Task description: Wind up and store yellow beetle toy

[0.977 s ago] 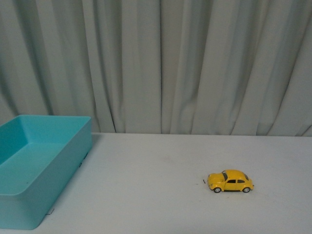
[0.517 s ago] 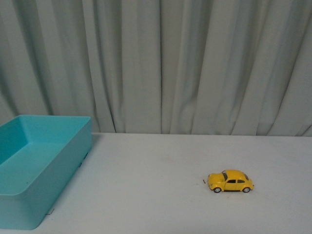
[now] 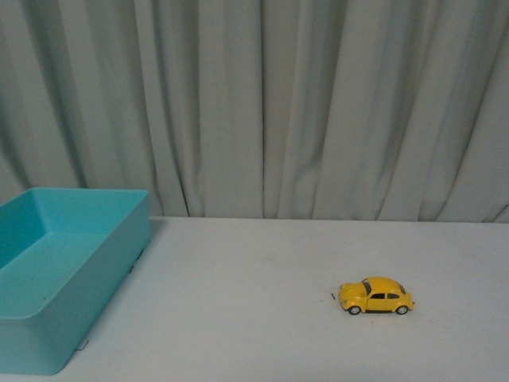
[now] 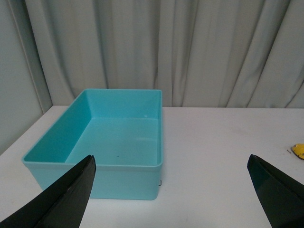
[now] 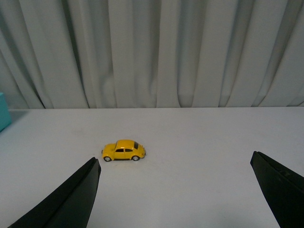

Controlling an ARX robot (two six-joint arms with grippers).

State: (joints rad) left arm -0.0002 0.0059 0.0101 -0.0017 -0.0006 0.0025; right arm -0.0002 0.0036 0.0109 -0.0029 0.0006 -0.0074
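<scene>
On the table, yellow beetle toy crosswise, nose leftward.

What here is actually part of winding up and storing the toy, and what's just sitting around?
Part of the job: yellow beetle toy, standing on the table; teal bin, probably where it gets stored.

Just there: white table; grey curtain behind it.
</scene>
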